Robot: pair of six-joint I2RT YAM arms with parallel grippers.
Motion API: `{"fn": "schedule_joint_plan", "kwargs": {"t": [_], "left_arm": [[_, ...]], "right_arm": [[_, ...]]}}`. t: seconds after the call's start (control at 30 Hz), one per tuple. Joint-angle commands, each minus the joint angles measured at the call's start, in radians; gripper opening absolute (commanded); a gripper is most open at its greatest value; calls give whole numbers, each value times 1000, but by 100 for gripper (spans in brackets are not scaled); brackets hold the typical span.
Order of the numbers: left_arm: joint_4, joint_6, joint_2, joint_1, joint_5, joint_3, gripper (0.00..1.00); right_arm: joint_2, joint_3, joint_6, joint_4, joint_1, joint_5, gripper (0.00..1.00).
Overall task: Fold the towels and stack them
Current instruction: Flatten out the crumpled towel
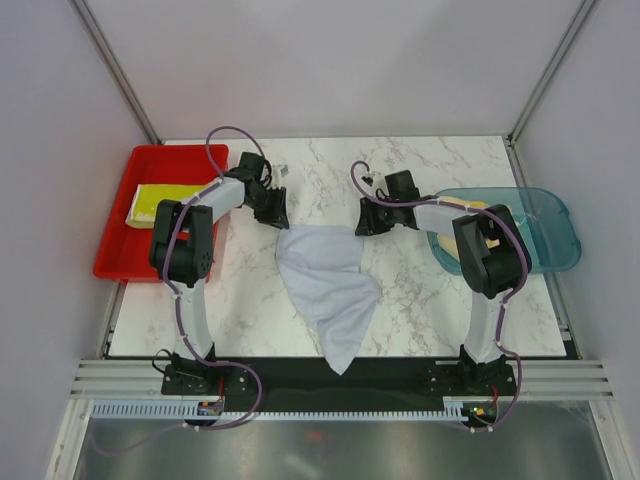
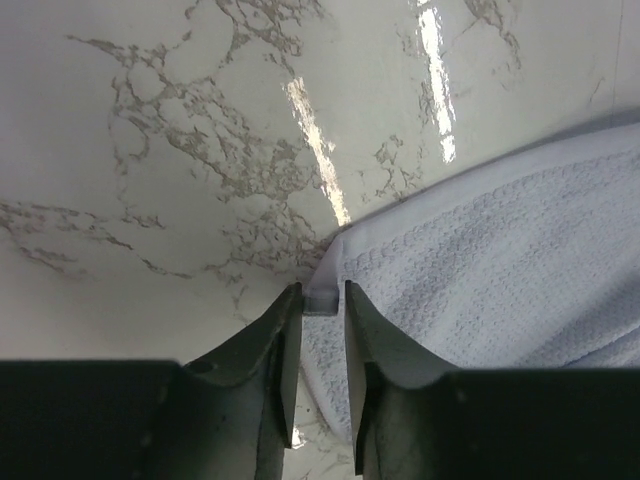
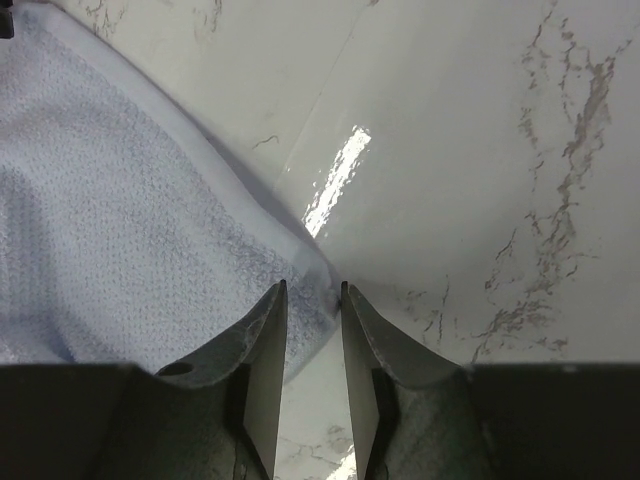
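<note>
The pale towel (image 1: 330, 290) lies mid-worktop, its near tip hanging over the front edge. The left gripper (image 2: 322, 300) is closing its jaws on one far corner's hem and the right gripper (image 3: 313, 290) on the other. To fold well, I'd keep both corners level and the far edge taut, then carry it evenly towards the near tip so the hems meet.

The marble worktop (image 1: 420, 310) is glossy, likely slippery, between plain pale walls. A red tray (image 1: 115, 255) holds a yellow towel (image 1: 160, 203), and a teal bin (image 1: 555, 235) sits right.
</note>
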Motion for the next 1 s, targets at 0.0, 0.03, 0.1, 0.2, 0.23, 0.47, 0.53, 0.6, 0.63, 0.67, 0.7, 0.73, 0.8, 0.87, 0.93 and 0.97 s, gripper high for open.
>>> {"fn": "schedule_joint_plan", "kwargs": {"t": [0.0,0.03,0.1,0.2,0.23,0.47,0.53,0.6,0.63,0.67,0.7,0.73,0.8,0.87,0.93,0.97], "left_arm": [[5,16,8,-9,17,5,30],[5,16,8,-12,16,4,25],[5,17,5,-14,8,5,20],[7,13,5,-17,11,5,4],[5,13,4,-17,13,5,2],[5,-38,-22,-23,63,-1,2],[8,-59,-67,-34,66,-15,2],[13,-99,-112,-61,68,-53,2],[13,-116,-164,-74,62,-70,2],[13,-144,-198,-101,60,-111,2],[13,-164,-232,-115,53,-134,2],[15,-199,-298,-133,36,-157,2],[24,-220,-346,-134,33,-191,2],[28,-221,-392,-132,-1,-133,2],[28,-219,-400,-131,-30,-50,2],[25,-214,-389,-123,-61,50,2]], "right_arm": [[-11,-32,-5,-29,17,30,36],[-14,-39,-6,-31,19,31,36],[-23,-47,-8,-29,19,37,36],[-25,-59,-11,-26,19,45,28],[-25,-67,-9,-28,19,47,24],[-90,-102,38,-32,22,112,0],[-144,-142,70,-37,23,136,0],[-250,-176,110,-41,34,149,0],[-287,-202,117,-55,63,193,0],[-349,-211,126,-96,85,226,0],[-374,-219,142,-126,123,255,0],[-409,-217,165,-158,135,325,0],[-437,-214,210,-192,140,352,0],[-446,-153,206,-192,140,422,0],[-405,2,169,-207,139,502,0],[-385,66,155,-218,136,557,0]]}}
